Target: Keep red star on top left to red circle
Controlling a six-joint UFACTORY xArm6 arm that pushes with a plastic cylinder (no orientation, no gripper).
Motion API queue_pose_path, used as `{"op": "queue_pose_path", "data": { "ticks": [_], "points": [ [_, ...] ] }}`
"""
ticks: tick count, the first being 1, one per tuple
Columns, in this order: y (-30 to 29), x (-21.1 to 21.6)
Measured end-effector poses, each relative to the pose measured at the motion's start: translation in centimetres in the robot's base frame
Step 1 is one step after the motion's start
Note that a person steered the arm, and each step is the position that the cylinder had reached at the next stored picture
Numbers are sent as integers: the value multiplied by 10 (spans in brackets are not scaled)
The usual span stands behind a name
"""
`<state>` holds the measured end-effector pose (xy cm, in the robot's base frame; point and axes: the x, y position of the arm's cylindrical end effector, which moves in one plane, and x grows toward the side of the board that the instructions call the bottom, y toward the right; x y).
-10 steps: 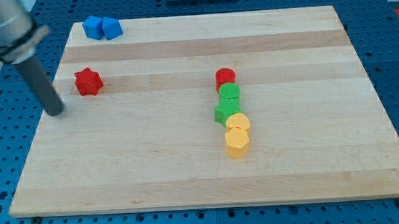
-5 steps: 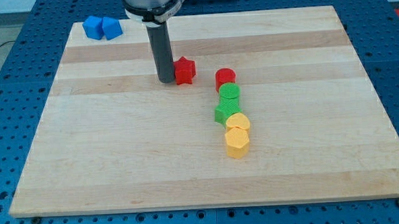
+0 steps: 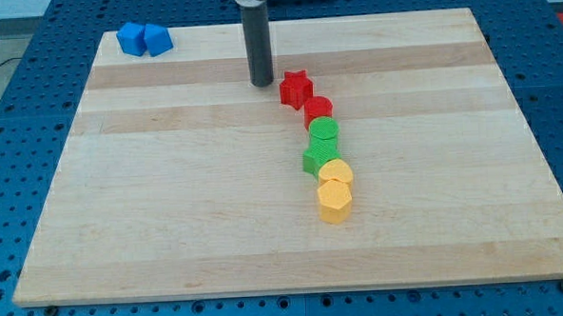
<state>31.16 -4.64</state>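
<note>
The red star [image 3: 296, 88] lies just up and left of the red circle [image 3: 318, 110], touching or nearly touching it. My tip [image 3: 262, 83] stands on the board a short way left of the red star, with a small gap between them. The dark rod rises from it to the view's top.
Below the red circle runs a column: a green circle [image 3: 324, 131], a green star-like block [image 3: 316, 157], a yellow heart [image 3: 336, 171] and a yellow hexagon [image 3: 335, 200]. Two blue blocks [image 3: 144, 39] sit at the board's top left corner. The wooden board [image 3: 170, 229] lies on a blue perforated table.
The red star has slid right from the board's left side to the red circle's upper left. My tip followed it across and now stands a little apart from it.
</note>
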Motion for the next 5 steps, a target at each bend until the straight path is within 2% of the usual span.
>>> {"op": "queue_pose_path", "data": {
  "ticks": [1, 3, 5],
  "points": [
    [10, -11],
    [40, 11],
    [53, 13]
  ]
}}
